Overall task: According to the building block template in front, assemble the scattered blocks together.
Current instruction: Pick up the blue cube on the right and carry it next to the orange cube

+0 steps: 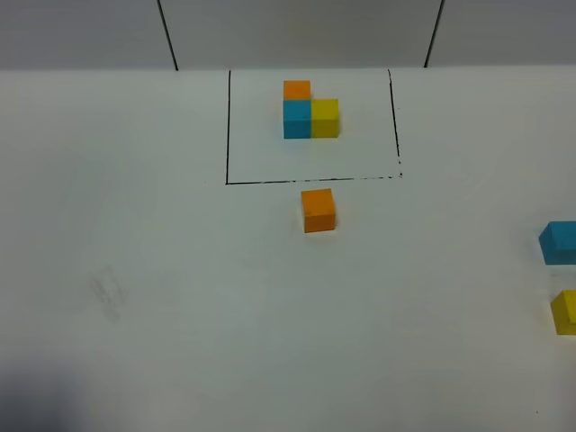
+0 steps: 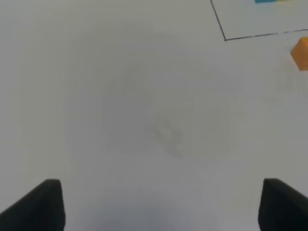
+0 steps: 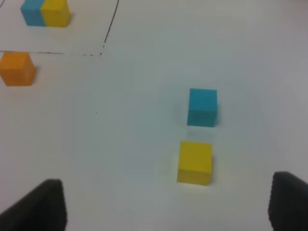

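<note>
The template is a black-lined rectangle (image 1: 227,135) at the back of the white table, holding an L-shaped cluster of orange, blue and yellow cubes (image 1: 310,112). The loose orange cube (image 1: 318,210) sits just in front of the outline. The loose blue cube (image 1: 559,242) and yellow cube (image 1: 565,311) sit at the far right edge, blue behind yellow. In the right wrist view the blue cube (image 3: 202,107) and yellow cube (image 3: 195,162) lie ahead of my open right gripper (image 3: 168,211). My left gripper (image 2: 159,207) is open and empty over bare table; the orange cube (image 2: 301,54) shows at that view's edge.
The white table (image 1: 180,297) has a faint grey smudge (image 1: 108,292) at the left front. A wall with dark seams (image 1: 167,36) runs behind the table.
</note>
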